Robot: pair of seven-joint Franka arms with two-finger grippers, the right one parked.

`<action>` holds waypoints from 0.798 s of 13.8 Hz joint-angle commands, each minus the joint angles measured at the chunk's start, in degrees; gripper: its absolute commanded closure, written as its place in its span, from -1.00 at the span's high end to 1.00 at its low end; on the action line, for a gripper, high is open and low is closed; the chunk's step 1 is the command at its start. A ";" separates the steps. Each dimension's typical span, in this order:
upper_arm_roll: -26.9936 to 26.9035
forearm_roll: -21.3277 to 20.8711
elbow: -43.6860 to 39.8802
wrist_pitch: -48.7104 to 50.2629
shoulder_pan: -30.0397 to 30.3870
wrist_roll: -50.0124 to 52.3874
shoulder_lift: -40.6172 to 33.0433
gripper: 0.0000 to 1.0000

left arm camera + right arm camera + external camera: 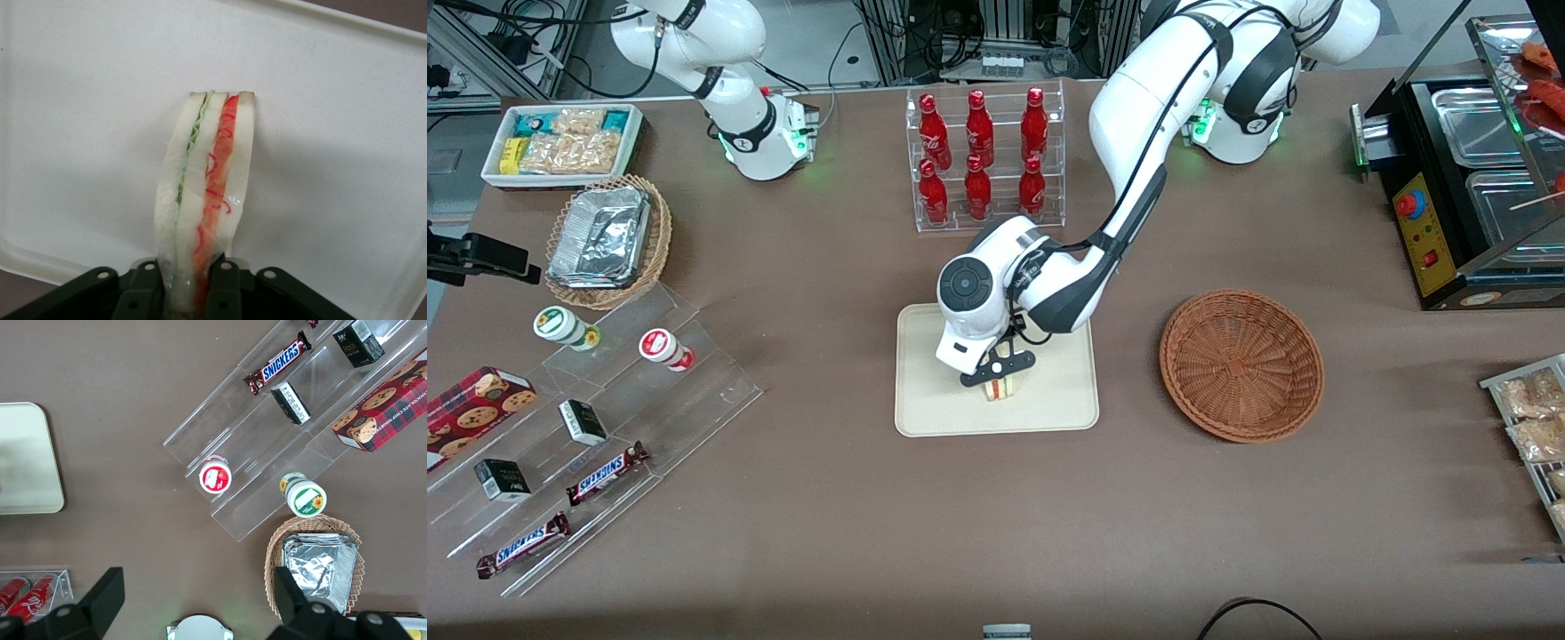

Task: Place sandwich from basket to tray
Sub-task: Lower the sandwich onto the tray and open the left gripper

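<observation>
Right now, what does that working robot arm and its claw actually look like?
The left arm is glossy white with rounded shells, dark grey-black bands at the joints and a round dark cap on the wrist. A thin black cable runs along it, and green lights glow at its base. Its gripper, over the tray, is black with screw holes.

Brown table (854, 533) carried a cream tray (934, 400) near its middle. Reddish wicker basket (1241, 364) sat beside it, toward the working arm's end. Gripper (1000, 377) hung over the tray, clamped on the sandwich (1003, 388). Clear rack of red bottles (984, 160) stood farther from the front camera.
</observation>
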State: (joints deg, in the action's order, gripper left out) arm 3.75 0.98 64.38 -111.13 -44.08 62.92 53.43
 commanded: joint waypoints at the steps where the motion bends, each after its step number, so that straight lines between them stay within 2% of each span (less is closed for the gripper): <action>1: -0.32 -0.19 -2.33 1.71 -0.65 1.07 0.19 1.00; 9: -1.81 -0.19 -2.33 6.71 1.10 -1.21 -8.07 1.00; 11: -1.90 -0.36 -2.24 10.13 2.68 -11.18 -10.70 1.00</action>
State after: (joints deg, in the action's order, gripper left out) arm 2.09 0.88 61.18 -103.92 -42.77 58.59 45.63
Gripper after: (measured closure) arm 0.000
